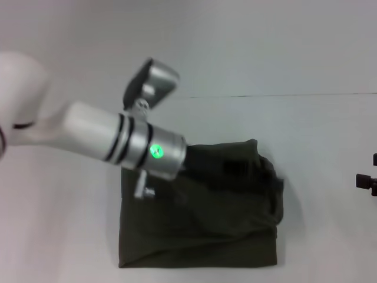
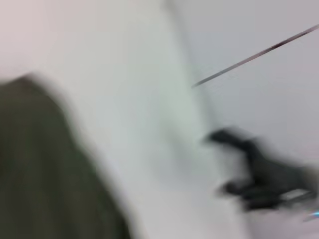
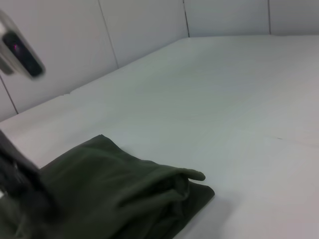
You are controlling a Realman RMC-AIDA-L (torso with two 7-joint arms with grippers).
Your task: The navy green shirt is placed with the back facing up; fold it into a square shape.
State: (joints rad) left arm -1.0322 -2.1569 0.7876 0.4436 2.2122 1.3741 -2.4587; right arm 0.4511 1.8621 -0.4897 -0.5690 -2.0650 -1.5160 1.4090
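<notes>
From my head: the navy green shirt (image 1: 203,227) lies on the white counter (image 1: 330,147), already gathered into a rough rectangle; my left pincer (image 1: 197,160) sits over its far edge, and whether it is clenched I cannot tell; my right pincer (image 1: 368,180) waits well apart. From my left wrist: blurred fabric (image 2: 45,169) close by. From my right wrist: soft, rumpled folds (image 3: 124,194); light and limp, best taken at a hem or corner.

Navy green shirt (image 1: 206,227) lay folded, roughly square, lower centre of frame on white table (image 1: 330,153). L arm crossed from left, over shirt's upper left. R gripper (image 1: 368,180) at right edge.
</notes>
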